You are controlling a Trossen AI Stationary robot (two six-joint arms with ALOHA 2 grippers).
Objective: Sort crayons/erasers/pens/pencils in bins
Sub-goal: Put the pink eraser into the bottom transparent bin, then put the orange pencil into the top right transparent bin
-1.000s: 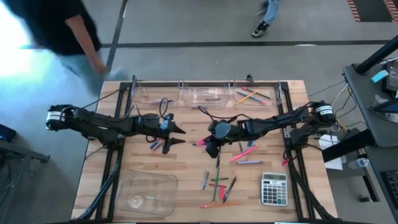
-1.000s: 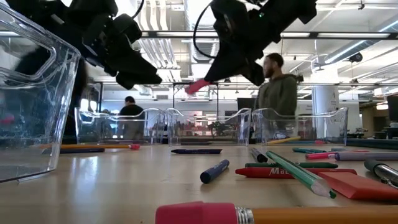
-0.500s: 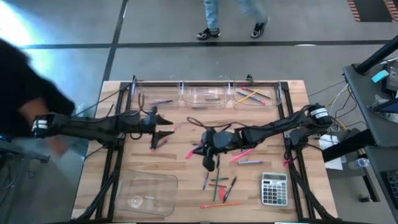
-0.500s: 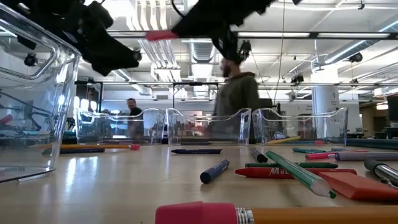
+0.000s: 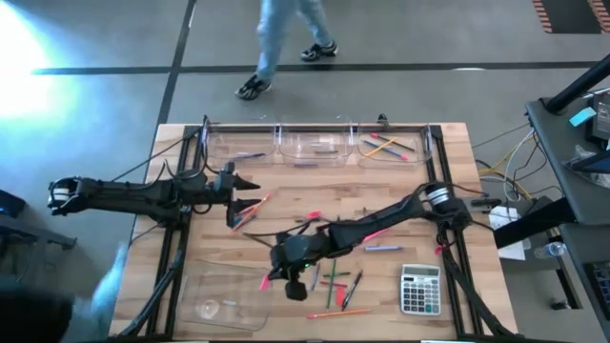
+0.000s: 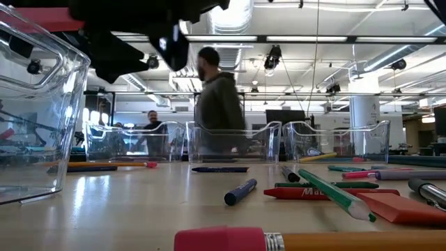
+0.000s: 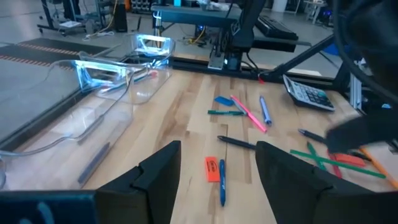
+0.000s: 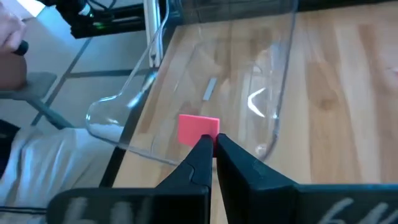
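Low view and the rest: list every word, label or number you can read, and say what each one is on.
"Ma": start of a word, rest hidden, on the red marker in the low view.
Calculator: key and display markings too small to read.
Orange eraser: dark print, too blurred to read.
Pink eraser in the shut right gripper: no text visible.

Ceiling lights (image 6: 362,52) lit the room evenly, white glare washed out the high view's upper left, the nearest pencil (image 6: 306,240) sat out of focus in the low view's foreground, and motion blurred the walking person (image 5: 281,38).
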